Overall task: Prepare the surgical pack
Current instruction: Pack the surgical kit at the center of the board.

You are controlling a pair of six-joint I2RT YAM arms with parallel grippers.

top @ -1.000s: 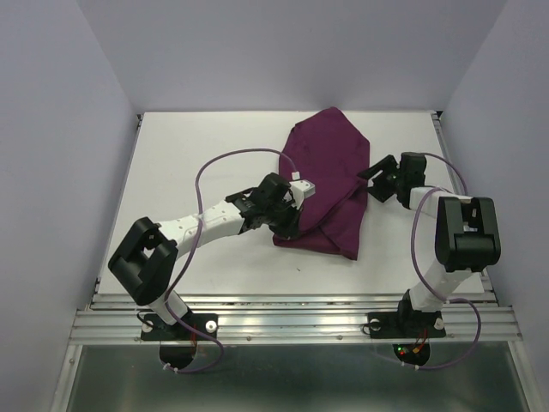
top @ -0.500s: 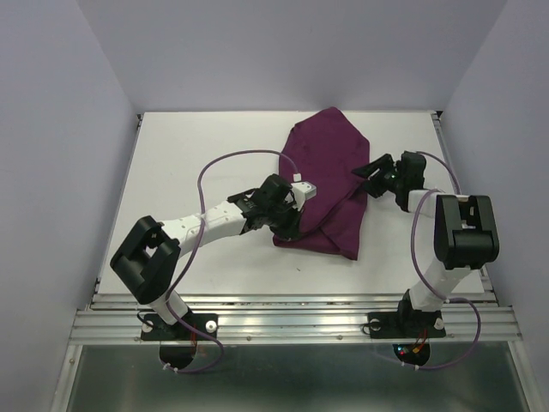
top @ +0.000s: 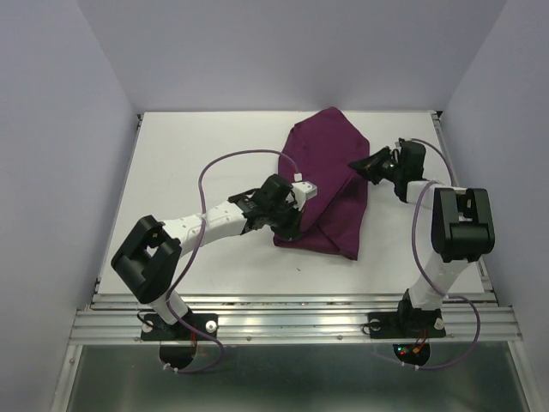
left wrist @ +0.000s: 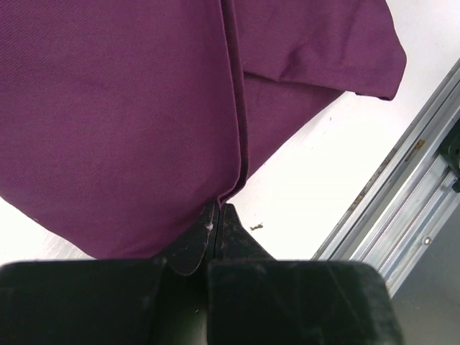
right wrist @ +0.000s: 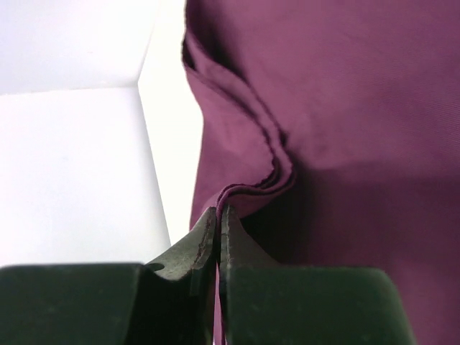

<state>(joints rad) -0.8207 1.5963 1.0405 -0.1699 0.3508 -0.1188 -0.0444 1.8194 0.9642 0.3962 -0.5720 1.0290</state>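
L gripper (left wrist: 218, 210) pinching cloth (top: 330, 172) edge, R gripper (right wrist: 218, 213) likewise

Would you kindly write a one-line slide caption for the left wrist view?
Left gripper, jaws shut, pinching a folded edge of the plum-purple cloth against the white table.

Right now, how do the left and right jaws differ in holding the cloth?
The left jaws pinch the cloth at its near left edge; the right jaws pinch its right edge, farther back. The left jaws hold a flat fold, the right jaws a rippled one. Both are shut on it.
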